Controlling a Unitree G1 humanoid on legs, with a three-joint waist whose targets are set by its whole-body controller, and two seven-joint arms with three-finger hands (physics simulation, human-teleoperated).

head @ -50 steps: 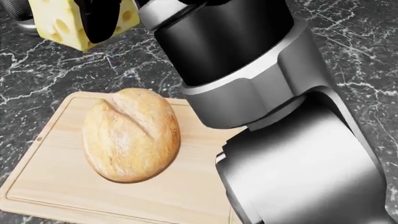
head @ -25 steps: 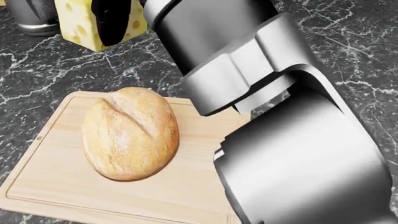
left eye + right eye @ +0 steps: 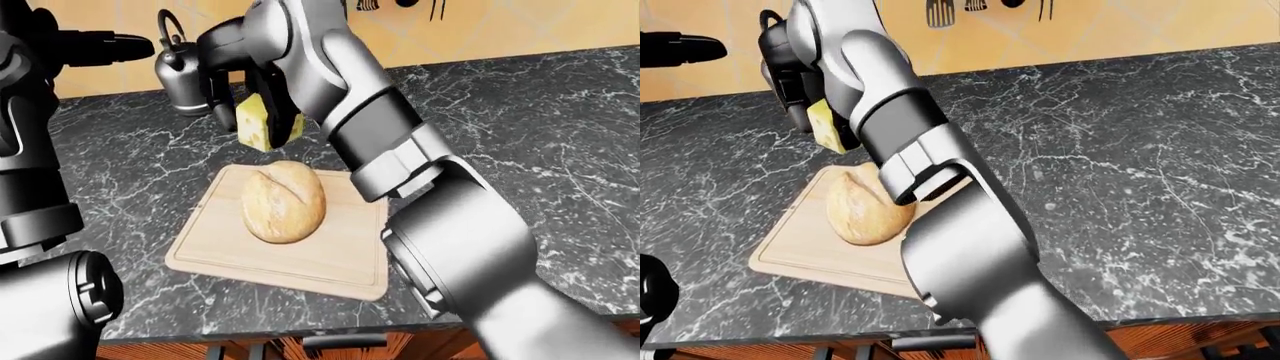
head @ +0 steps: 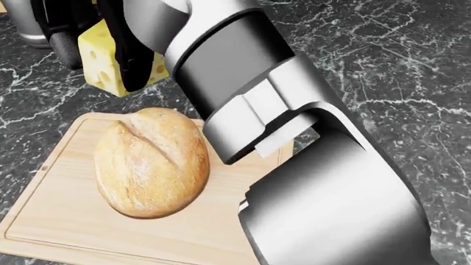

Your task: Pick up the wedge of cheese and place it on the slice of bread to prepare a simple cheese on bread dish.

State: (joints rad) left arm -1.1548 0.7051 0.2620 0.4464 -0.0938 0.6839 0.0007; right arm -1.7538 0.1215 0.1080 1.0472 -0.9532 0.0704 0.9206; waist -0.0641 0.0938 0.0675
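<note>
The yellow cheese wedge (image 4: 94, 69) with holes hangs above the counter, just beyond the top edge of the bread, up and left of it in the head view. My right hand (image 4: 99, 49) is shut on it, black fingers (image 4: 132, 61) wrapped over its sides. The round crusty bread (image 4: 151, 163) lies on a wooden cutting board (image 4: 44, 221). The cheese is apart from the bread, above it. My left hand (image 3: 105, 46) is raised at the upper left of the left-eye view, away from the board; its fingers are not clear.
A metal kettle (image 3: 180, 71) stands on the dark marble counter (image 3: 520, 135) behind the cheese, by the wall. Utensils (image 3: 940, 11) hang on the yellow wall. My right arm (image 4: 309, 182) covers the board's right part. The counter's near edge runs along the bottom.
My right hand has carried the cheese down and slightly right in the head view, closer to the bread. The bread and board have not moved.
</note>
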